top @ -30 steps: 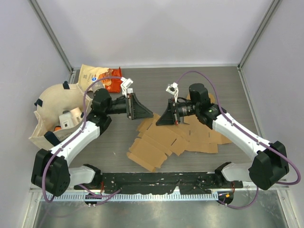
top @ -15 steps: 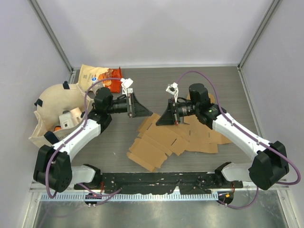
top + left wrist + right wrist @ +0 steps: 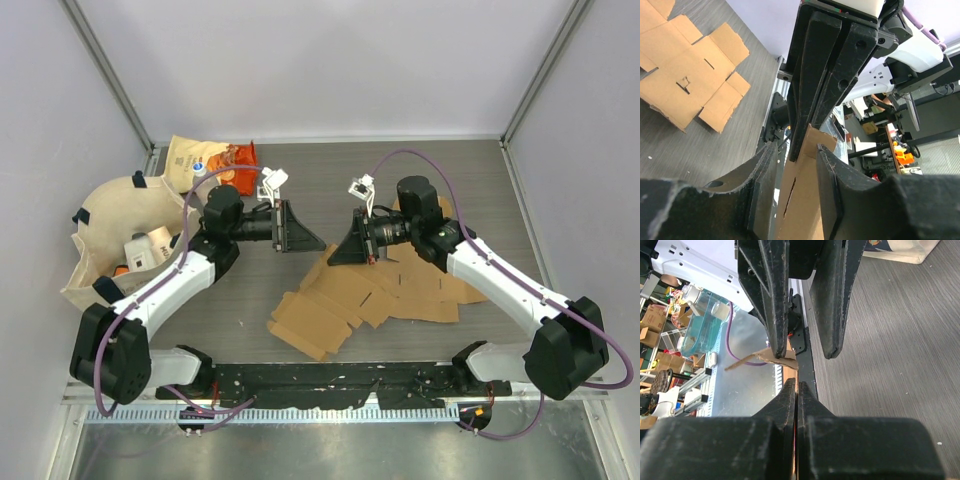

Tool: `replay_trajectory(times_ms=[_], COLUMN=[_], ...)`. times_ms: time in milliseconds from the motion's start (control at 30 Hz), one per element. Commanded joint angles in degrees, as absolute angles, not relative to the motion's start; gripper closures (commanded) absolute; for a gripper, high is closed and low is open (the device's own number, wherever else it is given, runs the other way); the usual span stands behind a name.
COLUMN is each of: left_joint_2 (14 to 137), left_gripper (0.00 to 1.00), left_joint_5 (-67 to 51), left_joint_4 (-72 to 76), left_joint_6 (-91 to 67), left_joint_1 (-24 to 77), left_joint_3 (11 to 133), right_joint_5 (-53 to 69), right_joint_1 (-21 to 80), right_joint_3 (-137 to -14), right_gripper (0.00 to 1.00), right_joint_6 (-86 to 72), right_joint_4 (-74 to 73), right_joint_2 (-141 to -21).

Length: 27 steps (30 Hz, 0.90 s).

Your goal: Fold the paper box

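Progress: early, we judge | paper box (image 3: 340,295) a mostly flat blank, worktop (image 3: 300,180) centre toward the near edge, no walls up | right gripper (image 3: 335,258) clamped on one raised flap | left gripper (image 3: 312,240) jaws apart astride that flap, not pinching | we note brown, slotted, creased card | all folds remain

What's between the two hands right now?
A raised cardboard flap: the right hand pinches it, and it stands between the left hand's parted fingers, clearest in the left wrist view.
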<state>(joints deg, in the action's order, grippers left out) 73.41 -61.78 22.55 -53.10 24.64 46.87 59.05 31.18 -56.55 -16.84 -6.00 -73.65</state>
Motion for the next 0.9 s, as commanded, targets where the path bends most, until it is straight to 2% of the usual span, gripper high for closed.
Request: replay_trajectory(times_ms=[0, 200, 400, 600, 767, 833, 867], left_joint_2=[72.9, 73.3, 73.9, 72.8, 71.9, 71.6, 71.5], left_gripper=[0.59, 0.61, 0.76, 0.99, 1.0, 1.0, 1.0], left_joint_5=[-64.0, -62.8, -62.8, -62.8, -62.1, -62.0, -62.0], left_joint_4=[24.7, 20.1, 19.0, 18.9, 19.2, 19.5, 19.3], left_joint_6=[-51.8, -47.8, -46.3, -45.3, -45.1, -44.7, -44.5], left_joint_1=[26.2, 28.7, 29.2, 29.4, 29.4, 29.3, 29.2], left_joint_3=[49.6, 51.0, 51.3, 51.3, 51.2, 51.2, 51.3], right_joint_5=[58.4, 58.4, 58.7, 58.4, 56.6, 54.9, 54.7], right_joint_1=[31.7, 32.0, 32.5, 33.0, 33.0, 33.0, 32.9], right_joint_3=[-57.7, -57.8, -58.4, -58.4, -57.8, -57.5, -57.4], right_gripper=[0.99, 0.99, 0.99, 0.99, 0.99, 0.93, 0.82], right_joint_6=[-17.3, -18.2, -18.5, -18.3, -17.7, -17.1, -16.6], right_joint_4=[-3.0, -1.9, -1.7, -1.8, -4.0, -5.4, -6.2], right_joint_2=[-73.8, -73.9, -73.8, -73.7, -73.1, -72.4, -72.2])
